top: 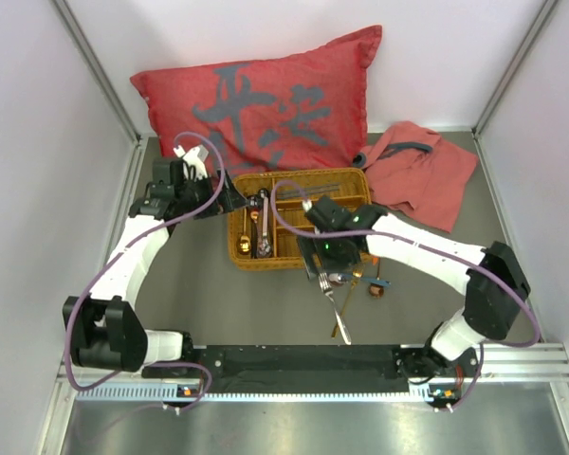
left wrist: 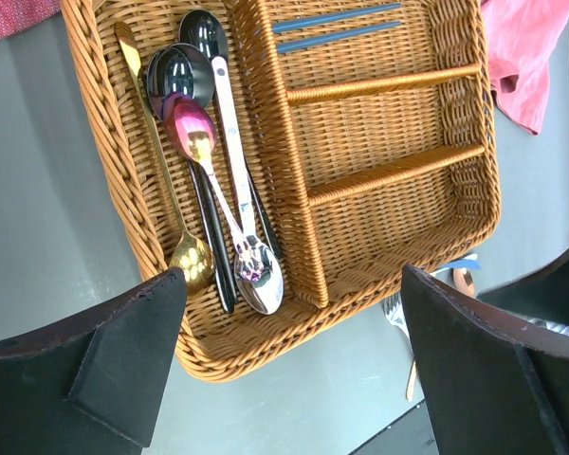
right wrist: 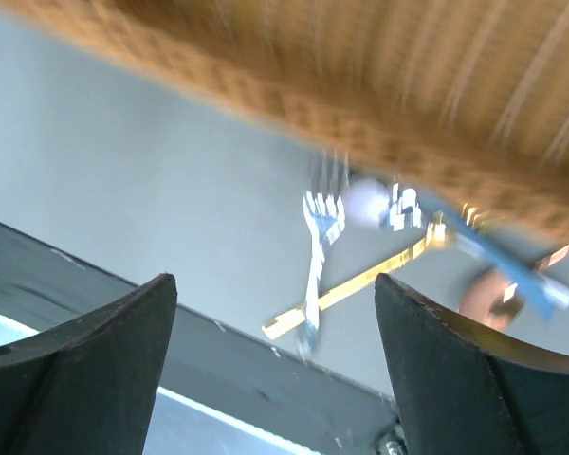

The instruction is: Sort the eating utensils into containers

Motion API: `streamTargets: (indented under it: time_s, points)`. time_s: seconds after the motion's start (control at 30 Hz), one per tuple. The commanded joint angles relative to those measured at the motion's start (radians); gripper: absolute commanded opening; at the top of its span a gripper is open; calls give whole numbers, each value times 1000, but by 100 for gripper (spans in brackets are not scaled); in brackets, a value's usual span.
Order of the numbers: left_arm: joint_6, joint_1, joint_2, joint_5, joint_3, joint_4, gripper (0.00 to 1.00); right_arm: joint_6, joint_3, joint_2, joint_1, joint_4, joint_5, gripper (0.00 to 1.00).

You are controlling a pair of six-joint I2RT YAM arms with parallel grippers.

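The tan wicker tray [top: 294, 175] stands mid-table. Its long compartment holds several spoons [left wrist: 218, 161] in gold, black and silver-pink. One short compartment holds dark blue chopsticks [left wrist: 337, 27]; the other two [left wrist: 379, 133] look bare. My left gripper [top: 229, 199] is open and empty over the tray's left end. My right gripper [top: 324, 265] is open and empty above the tray's near edge [right wrist: 275, 379]. On the table below it lie a silver fork [right wrist: 315, 256], a gold utensil [right wrist: 360, 280], a blue one [right wrist: 503, 275] and a copper spoon [right wrist: 484, 294]. The right wrist view is blurred.
A red cushion [top: 266, 104] leans at the back behind the tray. A pink-red cloth [top: 422, 175] lies to the tray's right. The black base rail [top: 303, 360] runs along the near edge. White walls close in both sides.
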Motion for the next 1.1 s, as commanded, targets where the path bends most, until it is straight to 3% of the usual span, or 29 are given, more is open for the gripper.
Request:
streamTargets:
  time_s: [0.0, 0.07, 0.23, 0.4, 0.6, 0.9, 1.0, 1.07]
  points:
    - [12, 5, 9, 20, -9, 40, 98, 65, -110, -52, 92, -46, 72, 81]
    - [17, 5, 9, 22, -12, 38, 98, 97, -150, -41, 129, -47, 92, 76]
    - [25, 5, 1, 28, -16, 32, 98, 145, -182, 9, 211, -69, 162, 72]
    - [31, 5, -9, 31, -29, 30, 98, 150, -211, 57, 217, -31, 178, 68]
    - [42, 5, -14, 27, -35, 18, 98, 121, -216, 127, 217, 37, 198, 57]
    - [55, 5, -25, 10, -41, 6, 98, 71, -207, 207, 217, 88, 152, 22]
    - [60, 5, -29, 2, -42, 1, 98, 52, -208, 203, 217, 94, 132, 3]
    - [63, 5, -31, -1, -42, 0, 98, 33, -204, 183, 217, 85, 120, 0]
